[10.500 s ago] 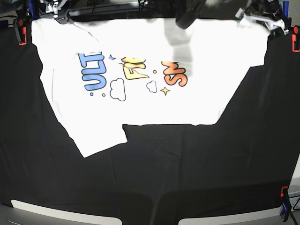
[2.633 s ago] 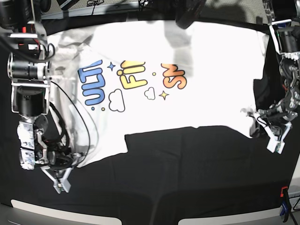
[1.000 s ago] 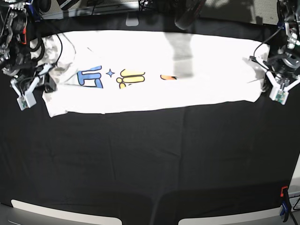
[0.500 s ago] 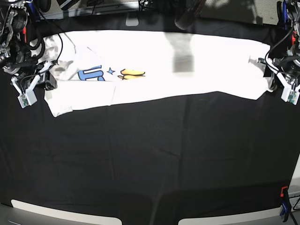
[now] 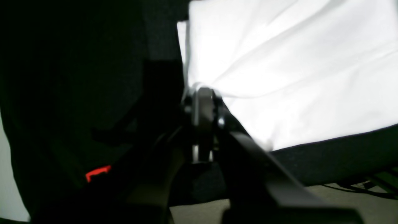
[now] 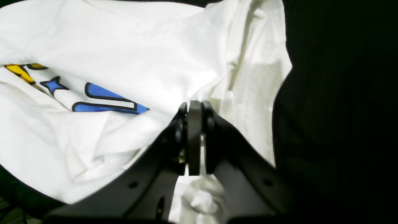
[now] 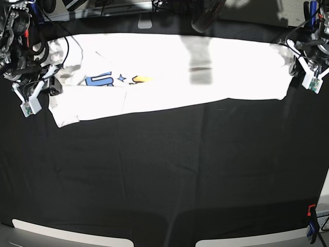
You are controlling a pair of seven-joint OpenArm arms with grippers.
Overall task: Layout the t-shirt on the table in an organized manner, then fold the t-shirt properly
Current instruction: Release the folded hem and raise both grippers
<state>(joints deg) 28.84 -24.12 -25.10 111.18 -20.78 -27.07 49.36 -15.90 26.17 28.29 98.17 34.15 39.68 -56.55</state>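
Across the far side of the large table draped in black cloth [image 7: 164, 170], the white short-sleeved t-shirt with blue and yellow cartoon lettering [image 7: 169, 67] now lies as a long narrow band; a moment ago its near edge reached further toward me, and well before that the printed front lay partly folded over. I judge that the lengthwise fold is nearly laid, with less of the print showing than half a second back. Going left to right in the base view, my right gripper [image 6: 194, 112] comes first: its jaws are pressed together on a bunched fold of white cloth at the sleeve end, just beside the blue letter. The folded band runs flat between my arms. At its far end my left gripper [image 5: 202, 93] pinches the plain white corner, jaws closed tight, cloth fanning away in taut creases.
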